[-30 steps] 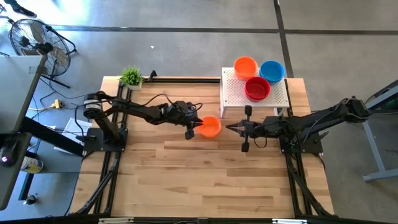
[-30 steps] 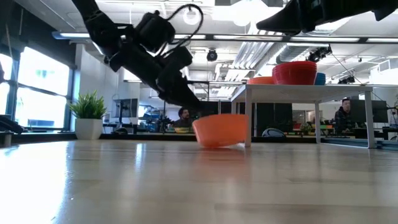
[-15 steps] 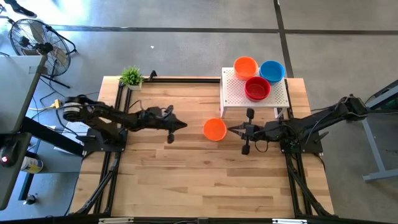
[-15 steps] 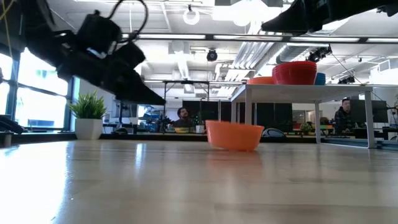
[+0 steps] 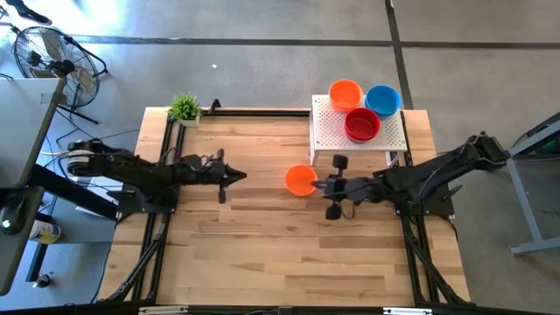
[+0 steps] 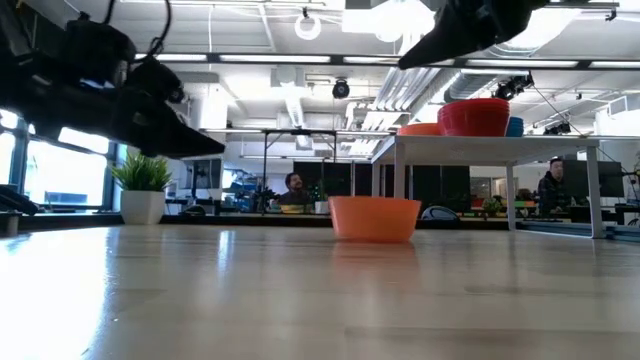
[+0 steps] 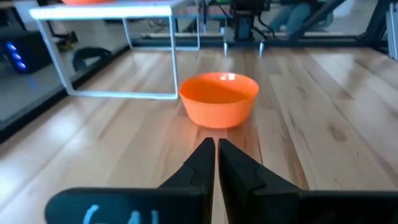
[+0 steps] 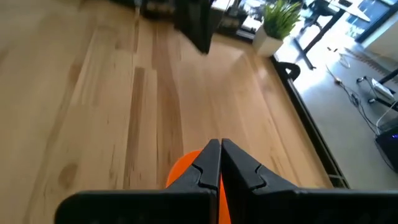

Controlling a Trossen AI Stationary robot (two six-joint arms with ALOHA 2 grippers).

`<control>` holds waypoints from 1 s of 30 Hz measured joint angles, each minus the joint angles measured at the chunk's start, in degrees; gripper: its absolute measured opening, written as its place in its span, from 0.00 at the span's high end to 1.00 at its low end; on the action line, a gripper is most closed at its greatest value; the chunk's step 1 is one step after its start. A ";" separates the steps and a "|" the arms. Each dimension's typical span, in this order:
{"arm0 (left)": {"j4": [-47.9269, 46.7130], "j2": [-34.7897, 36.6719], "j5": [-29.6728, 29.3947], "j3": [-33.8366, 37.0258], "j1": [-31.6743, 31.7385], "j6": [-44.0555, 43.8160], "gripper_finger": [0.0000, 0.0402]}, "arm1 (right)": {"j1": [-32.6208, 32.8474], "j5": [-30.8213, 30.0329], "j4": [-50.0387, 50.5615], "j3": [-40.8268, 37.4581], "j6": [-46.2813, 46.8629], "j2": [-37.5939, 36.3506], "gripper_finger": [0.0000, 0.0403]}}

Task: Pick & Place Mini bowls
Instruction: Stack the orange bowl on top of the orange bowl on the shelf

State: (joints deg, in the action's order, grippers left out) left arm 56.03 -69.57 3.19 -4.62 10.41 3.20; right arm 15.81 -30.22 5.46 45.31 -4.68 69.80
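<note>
High view: orange bowl near table centre — right gripper seemingly just beside.

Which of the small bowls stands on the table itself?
The glossy orange plastic bowl beside the right hand; the others stand on the white perforated stand.

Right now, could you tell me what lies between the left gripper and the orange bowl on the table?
Nothing: in the high view only bare wood separates the left gripper from the orange bowl, and the left wrist view shows the same.
</note>
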 joint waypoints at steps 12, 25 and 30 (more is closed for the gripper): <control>-13.05 19.55 -1.69 3.76 0.04 0.92 0.96 | -0.04 -1.69 9.44 9.38 0.61 8.85 0.99; -41.19 49.82 -4.15 3.61 0.07 2.67 0.96 | -0.07 -1.35 10.95 10.24 8.85 9.77 0.67; -56.35 62.06 -4.28 2.44 0.07 2.60 0.96 | -0.07 -1.29 10.80 10.24 9.18 9.77 0.64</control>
State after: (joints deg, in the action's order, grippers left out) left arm -0.32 -7.51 -1.09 -2.17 10.48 5.80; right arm 15.75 -31.51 16.25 55.55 4.50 79.57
